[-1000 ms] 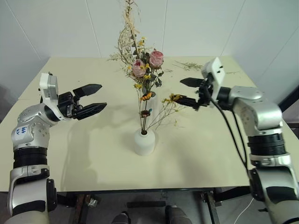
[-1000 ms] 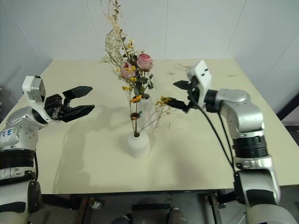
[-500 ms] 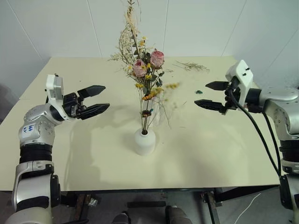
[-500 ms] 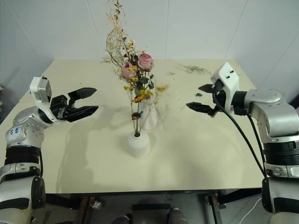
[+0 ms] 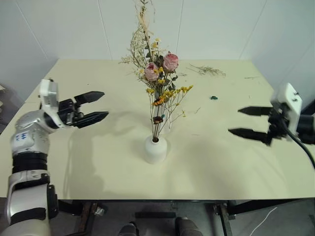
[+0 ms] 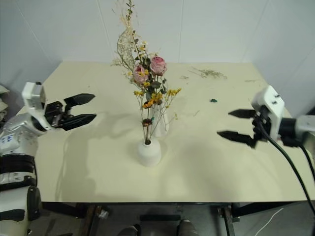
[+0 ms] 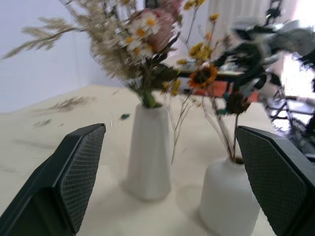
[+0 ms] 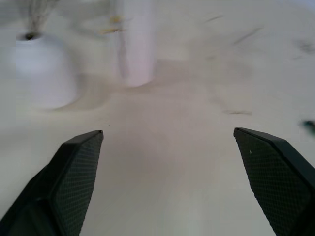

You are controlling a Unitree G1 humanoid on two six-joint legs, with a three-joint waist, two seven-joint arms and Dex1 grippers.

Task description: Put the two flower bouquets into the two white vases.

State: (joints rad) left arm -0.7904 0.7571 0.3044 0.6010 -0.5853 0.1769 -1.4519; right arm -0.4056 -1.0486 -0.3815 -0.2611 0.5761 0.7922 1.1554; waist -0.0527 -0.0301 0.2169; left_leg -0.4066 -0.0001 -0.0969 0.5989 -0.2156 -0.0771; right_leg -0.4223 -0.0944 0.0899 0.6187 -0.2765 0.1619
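Table (image 5: 98, 162) with both bouquets standing in their vases near its centre. Short round vase (image 5: 155, 149) at the front holds the thin bunch of yellow-orange flowers (image 5: 167, 96); tall cone vase (image 7: 148, 150) just behind it holds the pink rose bunch (image 5: 160, 69). Left gripper (image 5: 93, 106) hovers well to the left of the vases, fingers spread wide, holding nothing. Right gripper (image 5: 248, 122) hovers well to the right, likewise spread wide and empty. Loose dried sprigs (image 5: 206, 70) lie near the far edge.

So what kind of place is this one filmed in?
Probably a plain test room or lab: one bare cream table against white panelled walls, holding just two vases of dried flowers.
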